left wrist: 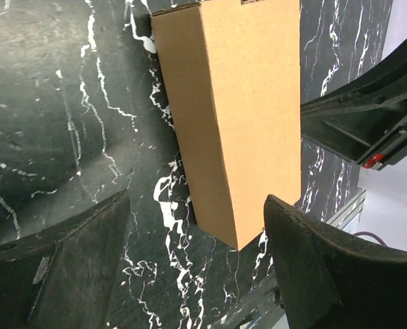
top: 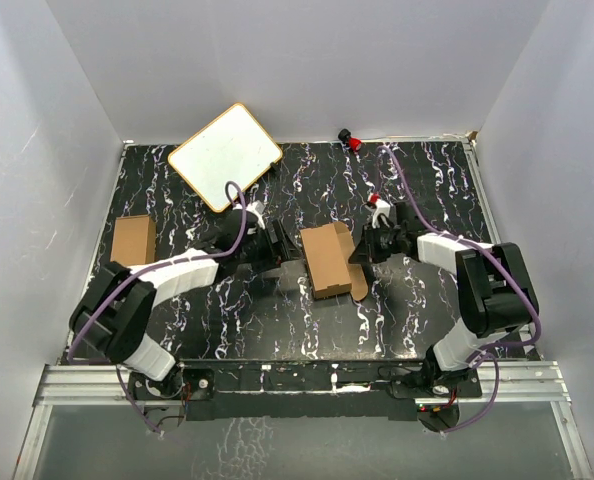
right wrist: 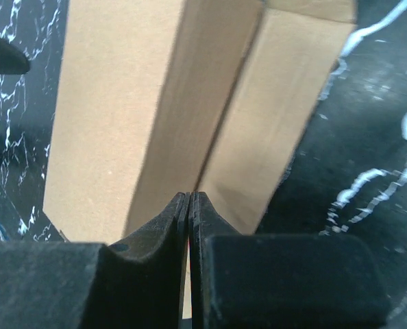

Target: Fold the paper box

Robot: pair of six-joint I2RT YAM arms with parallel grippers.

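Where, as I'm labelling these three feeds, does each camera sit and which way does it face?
Top: fixed above and behind the arms, looking down on the table; both arms show, left hand and right hand flanking the box.
Left wrist: on the left arm, looking along its spread fingers at the box; the right hand shows opposite.
Right wrist: on the right arm, looking past its closed fingers at the box.
Shared: both wrist views see the box, from opposite sides.

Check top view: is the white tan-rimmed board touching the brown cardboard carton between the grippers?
No, the white tan-rimmed board lies at the far left, clearly apart from the brown cardboard carton at the centre.
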